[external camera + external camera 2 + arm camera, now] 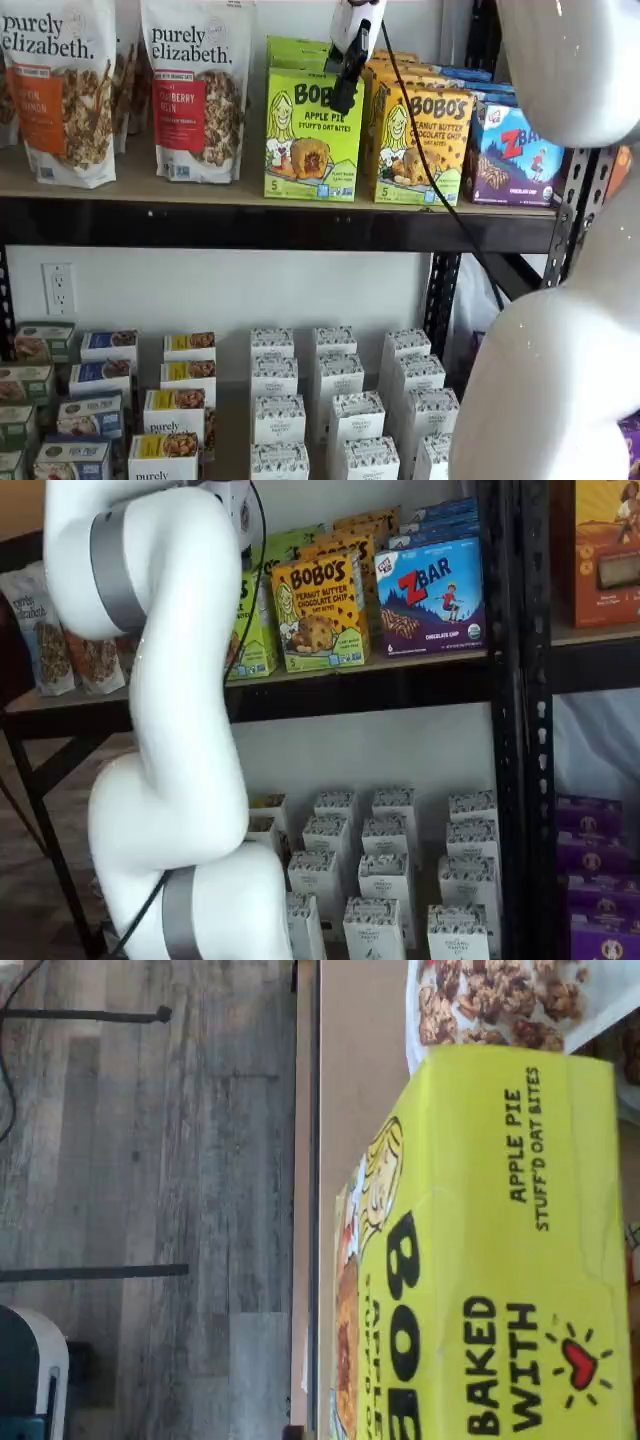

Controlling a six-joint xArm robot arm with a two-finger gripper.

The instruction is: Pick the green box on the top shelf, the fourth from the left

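Note:
The green box (312, 135), a lime "BOBO'S Apple Pie Stuff'd Oat Bites" carton, stands upright on the top shelf (250, 222) with more green boxes behind it. My gripper (343, 100) hangs from above in front of the box's upper right corner. Its black fingers show side-on, so no gap can be made out. The wrist view is turned on its side and shows the green box's top face (500, 1260) close up on the tan shelf board (350, 1080). In a shelf view the arm hides most of the green box (256, 630) and the gripper.
A yellow-orange Bobo's peanut butter box (420, 145) stands tight against the green box's right, then a blue Zbar box (515, 155). Purely Elizabeth granola bags (195, 90) stand to its left. Small white boxes (340, 400) fill the lower shelf. A black cable (420, 160) trails from the gripper.

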